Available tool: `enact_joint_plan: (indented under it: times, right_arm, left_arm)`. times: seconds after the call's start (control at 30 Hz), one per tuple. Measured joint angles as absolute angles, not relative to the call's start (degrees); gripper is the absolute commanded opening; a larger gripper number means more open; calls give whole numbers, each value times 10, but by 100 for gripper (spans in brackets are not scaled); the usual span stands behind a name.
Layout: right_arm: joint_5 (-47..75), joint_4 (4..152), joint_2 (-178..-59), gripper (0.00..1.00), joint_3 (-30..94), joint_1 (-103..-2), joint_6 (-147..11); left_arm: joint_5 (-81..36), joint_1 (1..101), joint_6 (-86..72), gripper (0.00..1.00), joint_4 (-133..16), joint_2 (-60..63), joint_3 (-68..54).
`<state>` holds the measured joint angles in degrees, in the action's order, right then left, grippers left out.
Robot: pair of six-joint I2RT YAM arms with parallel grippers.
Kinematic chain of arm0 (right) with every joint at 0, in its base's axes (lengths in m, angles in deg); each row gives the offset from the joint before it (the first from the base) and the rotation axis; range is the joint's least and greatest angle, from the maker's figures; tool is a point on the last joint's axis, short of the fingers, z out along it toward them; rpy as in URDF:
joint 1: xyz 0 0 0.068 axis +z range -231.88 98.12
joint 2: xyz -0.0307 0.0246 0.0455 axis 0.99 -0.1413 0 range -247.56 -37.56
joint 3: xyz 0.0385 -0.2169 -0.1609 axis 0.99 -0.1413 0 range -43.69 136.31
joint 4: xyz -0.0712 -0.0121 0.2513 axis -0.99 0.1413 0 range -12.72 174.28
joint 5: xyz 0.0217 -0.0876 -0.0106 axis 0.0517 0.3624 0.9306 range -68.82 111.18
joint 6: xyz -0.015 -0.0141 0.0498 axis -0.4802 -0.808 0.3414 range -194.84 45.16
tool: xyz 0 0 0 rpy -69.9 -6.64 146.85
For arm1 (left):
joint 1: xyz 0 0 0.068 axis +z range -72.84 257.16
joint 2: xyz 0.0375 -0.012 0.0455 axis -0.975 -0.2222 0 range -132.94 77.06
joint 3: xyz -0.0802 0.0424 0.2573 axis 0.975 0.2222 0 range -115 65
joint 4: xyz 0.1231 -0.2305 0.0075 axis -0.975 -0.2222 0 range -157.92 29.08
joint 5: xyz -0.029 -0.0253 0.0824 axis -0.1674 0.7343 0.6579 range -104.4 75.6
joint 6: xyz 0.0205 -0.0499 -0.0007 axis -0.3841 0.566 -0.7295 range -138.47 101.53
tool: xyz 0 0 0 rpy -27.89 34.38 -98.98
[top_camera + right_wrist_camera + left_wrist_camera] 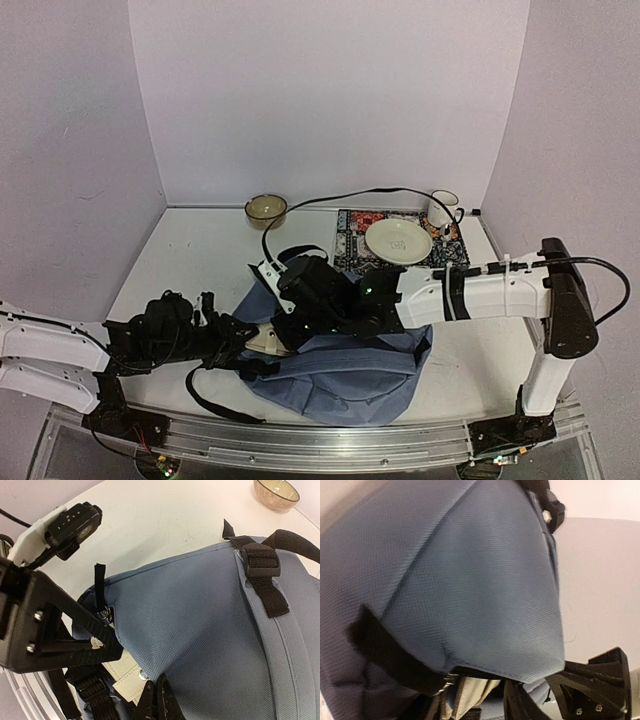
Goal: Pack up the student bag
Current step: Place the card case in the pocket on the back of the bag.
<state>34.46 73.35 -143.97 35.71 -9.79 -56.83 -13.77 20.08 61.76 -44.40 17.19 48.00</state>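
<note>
The student bag (340, 375) lies near the table's front edge, a blue-grey backpack with black straps. My right gripper (290, 318) reaches over it from the right and is shut on the fabric at its opening; the fingers (161, 695) pinch that edge (210, 630) and lift it. My left gripper (232, 335) sits at the bag's left end. One black finger (592, 685) shows well off to the right, and bag cloth (470, 580) hangs over the gap and hides the other finger. A cream patch (122, 677) shows inside the opening.
At the back stand a glass bowl (266, 208), a white plate (398, 241) on a patterned mat (350, 235) and a white mug (442, 209). A black cable (330, 198) arcs over the back of the table. Loose black straps (215, 400) trail from the bag's front left.
</note>
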Motion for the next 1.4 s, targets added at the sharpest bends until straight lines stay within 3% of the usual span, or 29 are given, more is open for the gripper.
enact_joint_plan:
  times: [0.13,0.37,0.9,1.17,1.4]
  right_arm:
    - [345,735,-1442,0,360,-98,-565]
    - [342,737,-1443,0,361,-98,-559]
    - [356,725,-1446,0,361,-107,-522]
    - [409,711,-1446,0,354,-103,-508]
    - [420,705,-1451,0,354,-102,-505]
  left_arm:
    - [-138,203,615,25,-462,155,473]
    - [-130,203,612,23,-484,143,451]
    - [-78,201,570,43,-473,39,372]
    - [-63,201,545,55,-465,55,373]
    - [-59,201,545,55,-502,90,378]
